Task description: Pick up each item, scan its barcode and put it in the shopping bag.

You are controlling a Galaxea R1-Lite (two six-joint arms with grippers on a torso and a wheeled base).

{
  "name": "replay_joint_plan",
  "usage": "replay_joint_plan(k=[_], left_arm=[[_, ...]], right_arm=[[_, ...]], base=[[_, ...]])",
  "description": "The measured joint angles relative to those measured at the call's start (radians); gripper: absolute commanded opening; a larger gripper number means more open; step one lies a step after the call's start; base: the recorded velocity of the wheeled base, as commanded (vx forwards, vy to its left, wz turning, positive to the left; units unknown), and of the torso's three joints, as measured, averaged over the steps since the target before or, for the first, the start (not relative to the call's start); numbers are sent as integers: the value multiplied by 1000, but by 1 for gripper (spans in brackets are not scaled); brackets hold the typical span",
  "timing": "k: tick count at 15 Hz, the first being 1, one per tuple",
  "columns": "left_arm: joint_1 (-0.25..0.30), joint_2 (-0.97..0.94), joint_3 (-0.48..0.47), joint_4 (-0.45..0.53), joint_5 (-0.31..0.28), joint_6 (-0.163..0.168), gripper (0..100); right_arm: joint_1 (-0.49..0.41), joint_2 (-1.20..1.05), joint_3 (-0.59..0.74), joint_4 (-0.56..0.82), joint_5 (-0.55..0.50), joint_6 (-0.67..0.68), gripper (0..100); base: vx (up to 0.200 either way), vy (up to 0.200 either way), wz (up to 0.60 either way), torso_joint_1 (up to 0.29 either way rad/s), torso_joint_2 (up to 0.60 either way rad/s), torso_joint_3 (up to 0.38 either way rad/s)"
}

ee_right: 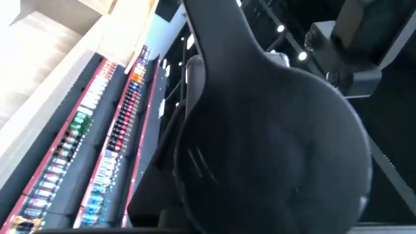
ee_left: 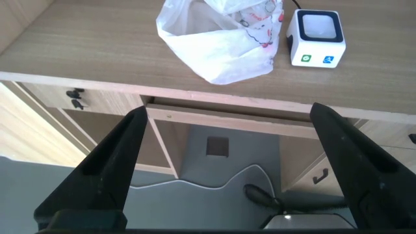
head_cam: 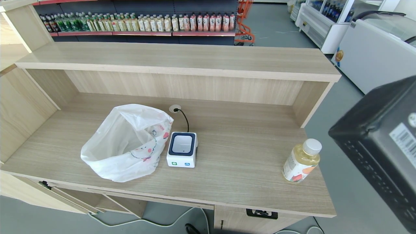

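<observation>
A bottle of pale yellow drink with a white cap stands near the counter's right front corner. The white plastic shopping bag lies open on the counter's left half, and it also shows in the left wrist view. Right beside it sits the white barcode scanner with its dark-framed window facing up. My left gripper hangs open in front of and above the counter's front edge, nothing between its fingers. A dark rounded item in my right gripper blocks the right wrist view.
The wooden counter has a raised back ledge and side walls. A cable runs from the scanner to a hole at the back. A black housing looms at the right edge above the floor. Shelves of bottles stand behind.
</observation>
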Motion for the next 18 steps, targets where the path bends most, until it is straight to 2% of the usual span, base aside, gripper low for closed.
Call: replay_joint_plan(k=[6, 14, 18], left_arm=[[0, 0, 0, 0, 0, 0, 100], [0, 0, 0, 0, 0, 0, 100], [0, 0, 0, 0, 0, 0, 100]], right_arm=[[0, -56, 14, 76, 65, -63, 0], [-4, -83, 14, 191, 77, -98, 0], [-7, -96, 13, 199, 77, -99, 0]], base=[[0, 0, 0, 0, 0, 0], [0, 0, 0, 0, 0, 0], [0, 0, 0, 0, 0, 0]])
